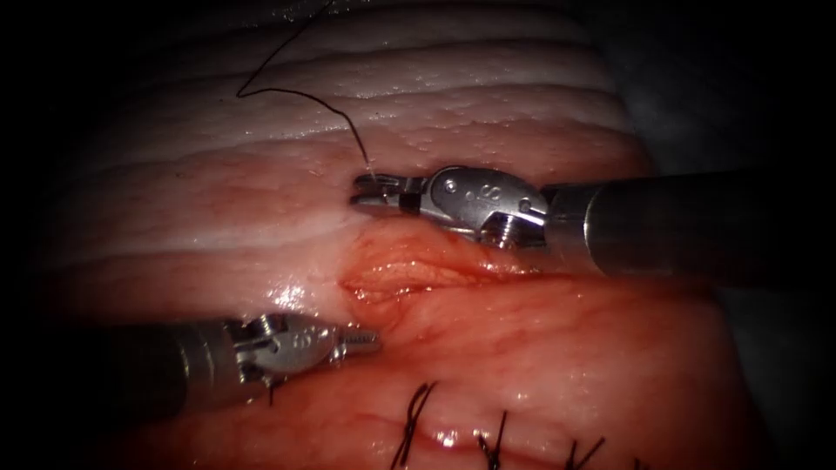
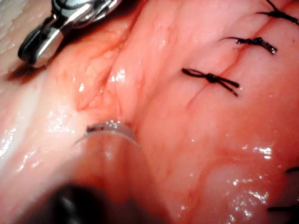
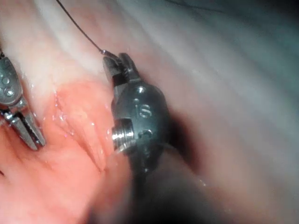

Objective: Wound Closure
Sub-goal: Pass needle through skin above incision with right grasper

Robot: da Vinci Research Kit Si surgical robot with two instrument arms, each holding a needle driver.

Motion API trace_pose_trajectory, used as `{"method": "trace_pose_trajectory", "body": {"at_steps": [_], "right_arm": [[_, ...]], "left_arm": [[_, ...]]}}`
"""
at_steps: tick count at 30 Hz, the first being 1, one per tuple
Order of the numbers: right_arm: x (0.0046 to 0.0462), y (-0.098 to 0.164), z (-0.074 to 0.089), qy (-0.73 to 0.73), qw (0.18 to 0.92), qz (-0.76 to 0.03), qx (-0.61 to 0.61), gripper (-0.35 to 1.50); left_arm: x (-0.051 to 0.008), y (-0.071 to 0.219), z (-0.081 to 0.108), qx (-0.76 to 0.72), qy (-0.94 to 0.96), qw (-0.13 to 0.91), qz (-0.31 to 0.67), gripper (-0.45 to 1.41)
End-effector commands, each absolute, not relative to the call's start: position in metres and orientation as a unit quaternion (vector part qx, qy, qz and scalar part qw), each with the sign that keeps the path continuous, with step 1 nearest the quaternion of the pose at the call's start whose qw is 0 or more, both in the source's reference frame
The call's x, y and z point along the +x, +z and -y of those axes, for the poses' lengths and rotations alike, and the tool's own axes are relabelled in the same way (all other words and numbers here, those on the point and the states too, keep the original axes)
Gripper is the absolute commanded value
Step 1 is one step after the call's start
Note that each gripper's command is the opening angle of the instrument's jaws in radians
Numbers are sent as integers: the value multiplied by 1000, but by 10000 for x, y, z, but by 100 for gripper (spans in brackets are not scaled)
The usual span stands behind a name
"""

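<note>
Two tools [image 1: 370, 193] [image 1: 361, 339], one thread [image 1: 296, 91], one cut [image 1: 409, 277], several tied stitches [image 2: 211, 78].

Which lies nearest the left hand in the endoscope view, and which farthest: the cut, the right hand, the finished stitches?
From the left hand:
1. The cut, just above and right of its tip.
2. The finished stitches, below and to the right, near the picture's lower edge.
3. The right hand, above, beyond the cut, shut on the needle.

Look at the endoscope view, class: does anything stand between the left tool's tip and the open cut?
Nothing visible does. The left tool holds nothing, just left of and below the open cut, bare tissue between them. The right tool, above the cut, holds the needle.
</note>
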State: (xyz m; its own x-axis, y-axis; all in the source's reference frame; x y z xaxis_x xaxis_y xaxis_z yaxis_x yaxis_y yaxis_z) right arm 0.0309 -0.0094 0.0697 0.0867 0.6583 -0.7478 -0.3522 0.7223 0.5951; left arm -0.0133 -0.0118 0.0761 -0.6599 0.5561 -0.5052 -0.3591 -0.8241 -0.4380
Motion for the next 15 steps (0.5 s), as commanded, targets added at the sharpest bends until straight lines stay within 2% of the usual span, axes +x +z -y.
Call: {"method": "trace_pose_trajectory", "body": {"at_steps": [1, 9, 15], "right_arm": [[322, 701, 91, 366, 713, -579, 153, -35], [324, 708, 84, 453, 646, -557, 260, -35], [323, 709, 81, 462, 632, -561, 268, -35]], "left_arm": [[-139, 767, 119, -325, 898, 254, 152, -18], [-138, 767, 119, -325, 898, 254, 152, -18], [-138, 766, 119, -325, 898, 254, 152, -18]]}}
